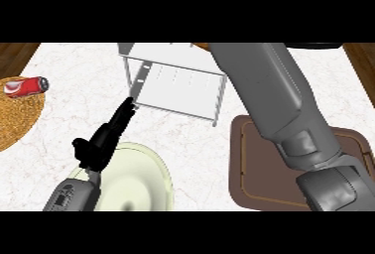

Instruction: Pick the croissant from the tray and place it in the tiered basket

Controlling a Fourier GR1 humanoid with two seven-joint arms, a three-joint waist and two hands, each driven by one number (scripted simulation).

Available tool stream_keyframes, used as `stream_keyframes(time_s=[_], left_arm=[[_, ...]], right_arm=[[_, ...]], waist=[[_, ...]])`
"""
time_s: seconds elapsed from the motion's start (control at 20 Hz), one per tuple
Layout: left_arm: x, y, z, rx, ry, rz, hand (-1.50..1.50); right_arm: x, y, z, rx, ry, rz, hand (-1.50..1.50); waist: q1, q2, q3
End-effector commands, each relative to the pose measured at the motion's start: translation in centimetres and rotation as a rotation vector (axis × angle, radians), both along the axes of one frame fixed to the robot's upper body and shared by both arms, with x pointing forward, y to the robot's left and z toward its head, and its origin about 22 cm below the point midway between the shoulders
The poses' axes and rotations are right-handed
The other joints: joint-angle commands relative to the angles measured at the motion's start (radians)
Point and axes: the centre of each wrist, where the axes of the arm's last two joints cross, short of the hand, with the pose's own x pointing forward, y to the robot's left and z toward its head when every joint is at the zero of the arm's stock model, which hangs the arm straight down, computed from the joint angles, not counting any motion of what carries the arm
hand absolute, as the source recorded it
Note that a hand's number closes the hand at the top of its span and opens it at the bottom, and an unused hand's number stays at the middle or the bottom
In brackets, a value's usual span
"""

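Only 1 robot hand shows: the left robot hand (102, 141), black on its grey forearm, lies at the near left above the pale cream round plate (147, 188). Its fingers are straight, point far toward the white wire tiered basket (176, 89) and hold nothing (it reads as parked out of the way, leaving the work to the other side). The thick grey right forearm (271, 94) rises from the near right, crosses the dark brown rounded rectangular tray (245, 163) and runs over the basket's right side to the far edge of the view. There the right robot hand passes out of sight, so whether it is apart, together or clamped on anything cannot be told. Judged from the task, that reach suits carrying the croissant to the basket. The part of the tray that shows bears no croissant, and a small orange-brown sliver (203, 46) at the far edge, just left of the forearm, may be the pastry, though too little shows to be sure. The basket stands in the far middle of the white marbled worktop (190, 144), near the tray. At the far left a red drinks can (26, 86) lies on its side on a round woven brown mat (15, 119); a white curling mark runs along it, but no word can be read.
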Motion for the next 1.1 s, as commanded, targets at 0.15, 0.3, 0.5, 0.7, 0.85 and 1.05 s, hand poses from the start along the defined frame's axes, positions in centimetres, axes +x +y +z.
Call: stream_keyframes(time_s=[0.15,0.3,0.5,0.7,0.85,1.05], left_arm=[[0.1,-1.1,-1.0,0.007,-0.014,-0.015,0.0],[-0.3,-1.5,-0.6,-0.017,0.011,-0.036,0.0],[0.3,-0.2,0.3,0.017,0.002,-0.038,0.0],[1.2,-1.5,0.7,0.016,-0.001,-0.044,0.0],[-0.5,-0.2,-0.7,-0.003,0.001,-0.044,0.0],[0.5,-1.8,-0.2,-0.002,0.008,-0.017,0.0]], right_arm=[[1.1,2.2,-2.3,0.018,0.015,0.018,1.5],[1.1,2.7,-1.8,0.083,0.031,0.019,1.5],[1.6,1.9,-3.7,0.196,0.065,0.027,1.5],[1.9,2.0,-2.9,0.349,0.289,-0.058,1.5],[2.1,2.0,-2.9,0.43,0.373,-0.066,-1.5],[2.2,1.6,-3.5,0.515,0.316,-0.041,-1.5]], waist=[[0.015,0.008,-0.001],[0.035,0.007,-0.001],[0.038,0.006,-0.001],[0.044,0.009,-0.001],[0.048,0.007,-0.001],[0.019,0.003,0.0]])
